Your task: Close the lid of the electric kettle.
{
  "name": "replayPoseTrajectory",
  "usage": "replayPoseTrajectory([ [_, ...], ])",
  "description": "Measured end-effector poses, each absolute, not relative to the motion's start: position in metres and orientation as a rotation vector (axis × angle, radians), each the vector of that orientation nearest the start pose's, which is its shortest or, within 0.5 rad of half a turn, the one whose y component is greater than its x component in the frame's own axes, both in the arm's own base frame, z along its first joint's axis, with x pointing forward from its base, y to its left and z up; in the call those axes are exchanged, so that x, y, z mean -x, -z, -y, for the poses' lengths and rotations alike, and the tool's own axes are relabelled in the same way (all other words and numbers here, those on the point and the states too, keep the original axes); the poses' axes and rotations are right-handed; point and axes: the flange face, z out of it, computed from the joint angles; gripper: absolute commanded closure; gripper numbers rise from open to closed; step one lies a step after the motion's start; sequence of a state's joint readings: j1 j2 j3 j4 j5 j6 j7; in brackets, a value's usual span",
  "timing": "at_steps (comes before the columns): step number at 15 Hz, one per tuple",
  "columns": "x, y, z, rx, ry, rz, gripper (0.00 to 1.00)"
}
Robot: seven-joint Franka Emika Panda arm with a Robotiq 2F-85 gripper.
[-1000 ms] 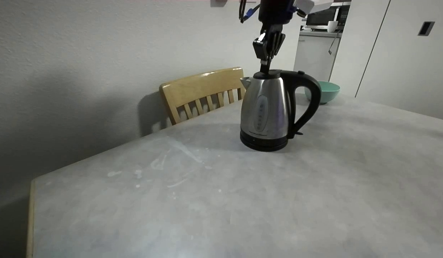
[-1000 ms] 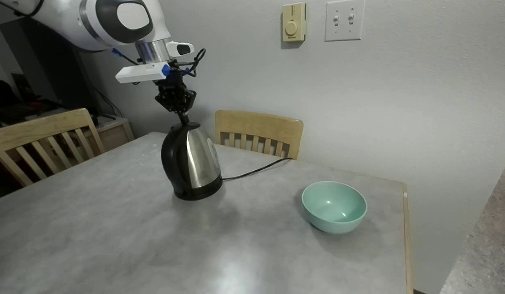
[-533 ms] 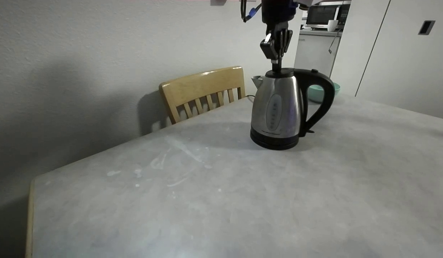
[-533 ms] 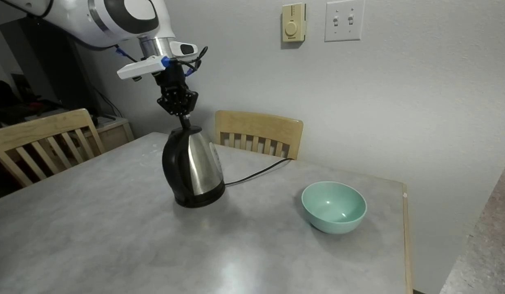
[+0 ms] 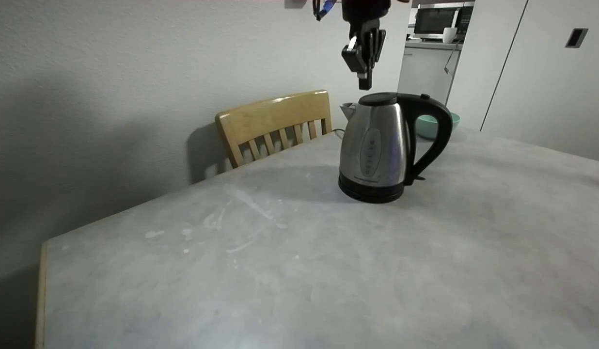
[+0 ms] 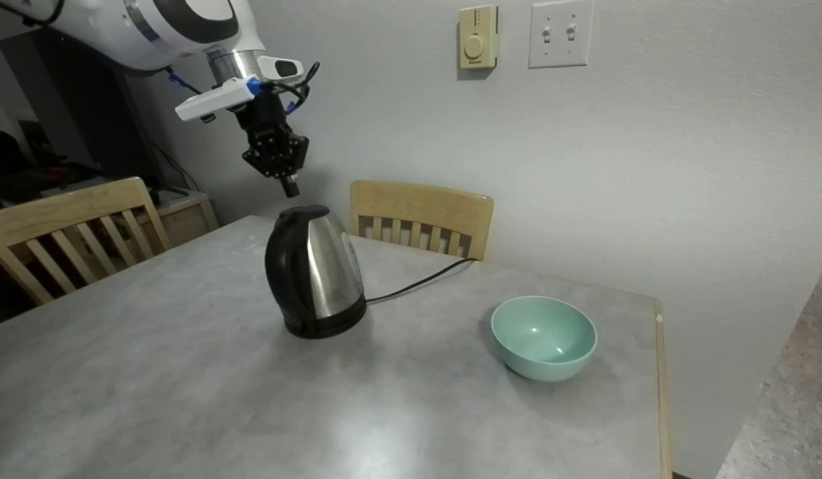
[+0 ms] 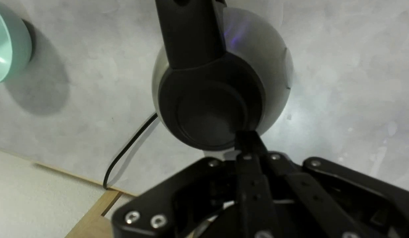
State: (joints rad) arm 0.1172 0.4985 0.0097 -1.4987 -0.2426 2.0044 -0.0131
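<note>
Black-handled silver metal kettle (image 5: 374,145): is standing upright on the flat grey worktop (image 5: 280,271).
Round black lid (image 7: 209,114): is lying flat across the kettle's top, closed.
Black two-fingered tool (image 6: 290,188): is hovering just above the kettle's lid, apart from it, fingers pressed together.
Round mint-green bowl (image 6: 544,339): is sitting well apart from the kettle.
Thin black cord (image 6: 421,283): is trailing away from beside the kettle's base.

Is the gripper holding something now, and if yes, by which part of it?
Nothing is held: the gripper is shut and hangs above the kettle lid, with a gap between them in both exterior views.
</note>
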Motion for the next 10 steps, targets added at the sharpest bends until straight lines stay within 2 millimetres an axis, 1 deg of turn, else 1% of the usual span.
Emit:
replayPoseTrajectory([
  [2, -0.691, -0.404, -0.076, 3.352, 0.089, 0.399, 1.00],
  [5, -0.686, -0.433, -0.073, 3.371, 0.161, 0.347, 1.00],
  [8, -0.682, -0.447, -0.068, 3.376, 0.191, 0.293, 1.00],
  [9, -0.681, -0.448, -0.068, 3.377, 0.194, 0.282, 0.74],
  [10, -0.680, -0.449, -0.067, 3.377, 0.194, 0.272, 0.73],
])
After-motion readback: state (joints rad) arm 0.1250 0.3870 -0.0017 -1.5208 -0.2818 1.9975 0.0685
